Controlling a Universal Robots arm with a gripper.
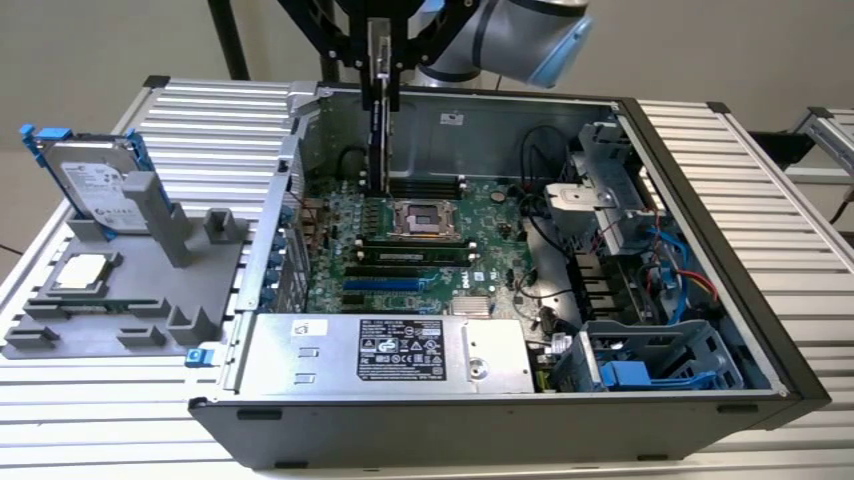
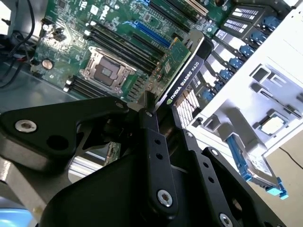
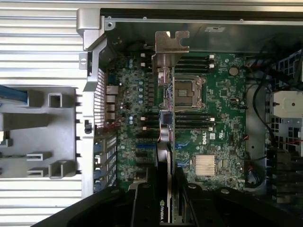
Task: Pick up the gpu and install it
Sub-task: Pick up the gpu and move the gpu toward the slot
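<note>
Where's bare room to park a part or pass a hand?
Free: ribbed table on the exterior view's right of the case; strip in front of the grey fixture. Crowded: fixture, and over the motherboard where the gpu hangs.

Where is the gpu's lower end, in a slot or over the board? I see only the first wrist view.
Observer: In the exterior view the gpu hangs upright on end. Its lower end looks clear of the motherboard, in no slot.
Operator: Which way does its cooler face?
Observer: In the second wrist view the black cooler side is toward the gray holder, the green side toward the socket.
Operator: What is in that holder?
Observer: A hard drive stands upright in it, in the exterior view.
</note>
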